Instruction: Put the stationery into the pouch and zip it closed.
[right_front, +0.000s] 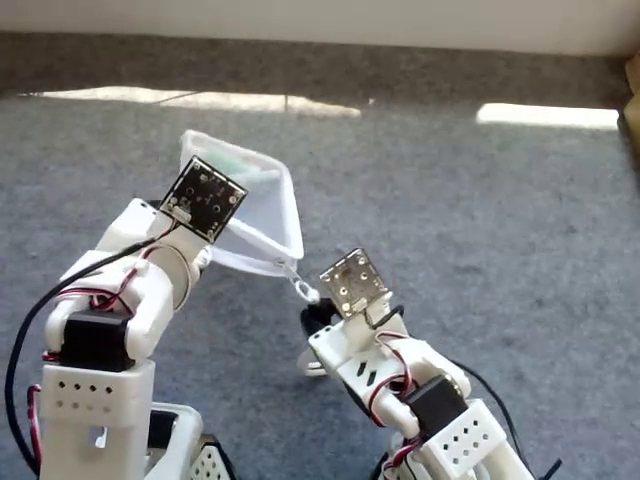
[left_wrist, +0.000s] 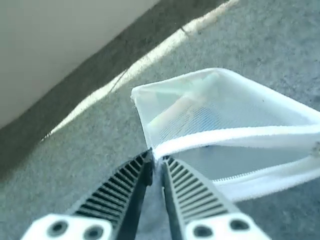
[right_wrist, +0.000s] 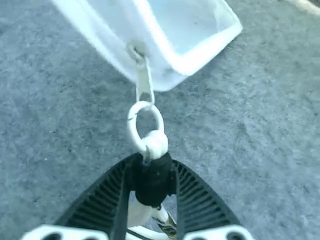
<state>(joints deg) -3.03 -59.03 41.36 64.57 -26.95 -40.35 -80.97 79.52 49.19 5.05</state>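
Observation:
A white mesh pouch (right_front: 262, 205) is held up over the grey felt, its mouth gaping between the two zipper bands (left_wrist: 235, 137). Pale stationery (left_wrist: 182, 107) shows through the mesh, and a greenish piece (right_front: 238, 160) sits at the pouch's far end. My left gripper (left_wrist: 156, 162) is shut on the pouch's edge at the end of the zipper. At the other end, the zipper slider (right_wrist: 144, 80) carries a white ring (right_wrist: 145, 125) with a black-and-white tag (right_wrist: 150, 180). My right gripper (right_wrist: 150, 172) is shut on that tag, just in front of the pouch's near corner (right_front: 300, 285).
Grey felt (right_front: 480, 240) covers the table to the right and behind the pouch. A pale wall (right_front: 320, 15) runs along the back, with sunlit strips (right_front: 545, 115) below it. A brown object (right_front: 633, 100) stands at the right edge.

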